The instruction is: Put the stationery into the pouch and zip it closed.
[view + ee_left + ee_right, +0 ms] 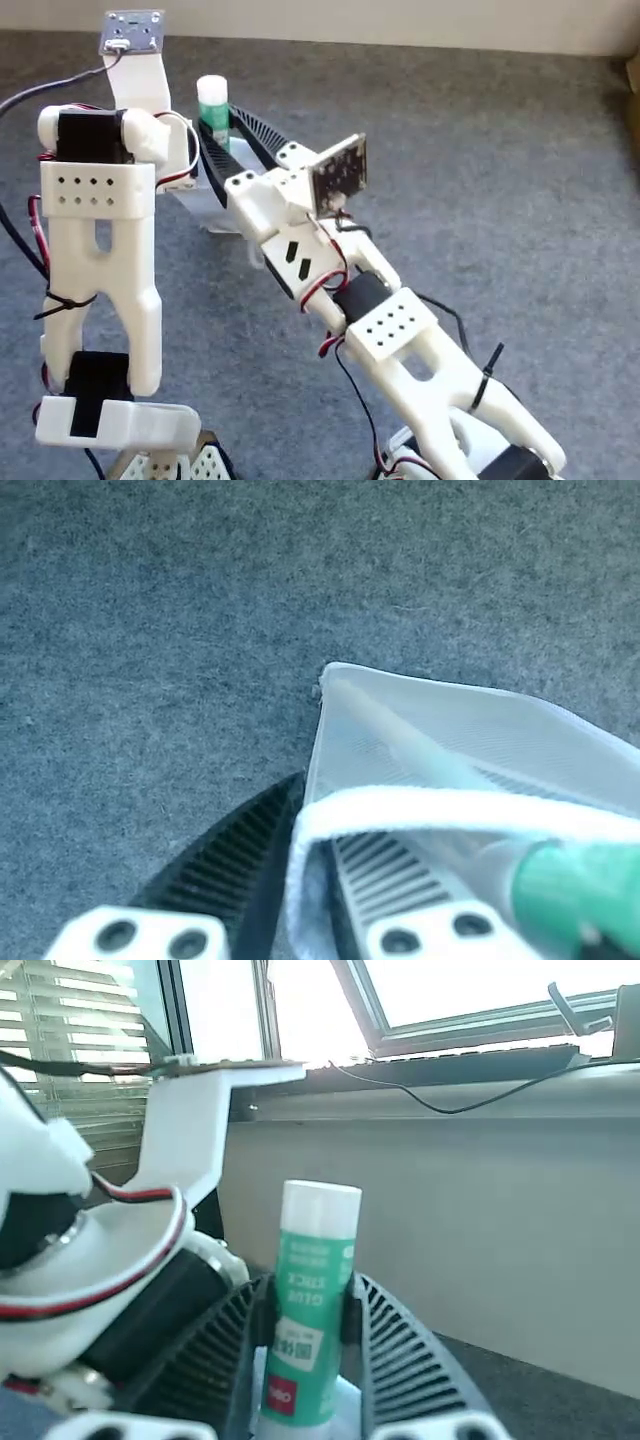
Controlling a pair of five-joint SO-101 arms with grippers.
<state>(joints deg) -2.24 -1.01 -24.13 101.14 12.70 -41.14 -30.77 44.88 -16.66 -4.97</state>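
One glue stick [305, 1310], one pouch [480, 730] and two arms are counted on the grey table [500, 150]. A green label with white lettering is carried on the white-capped stick. The stick is clamped upright between the narrowly spread fingers of the right gripper [305, 1290], just above the pouch's open mouth; whether its lower end is inside cannot be told. The white mesh pouch's rim is pinched at one end between the nearly closed fingers of the left gripper [315, 820].
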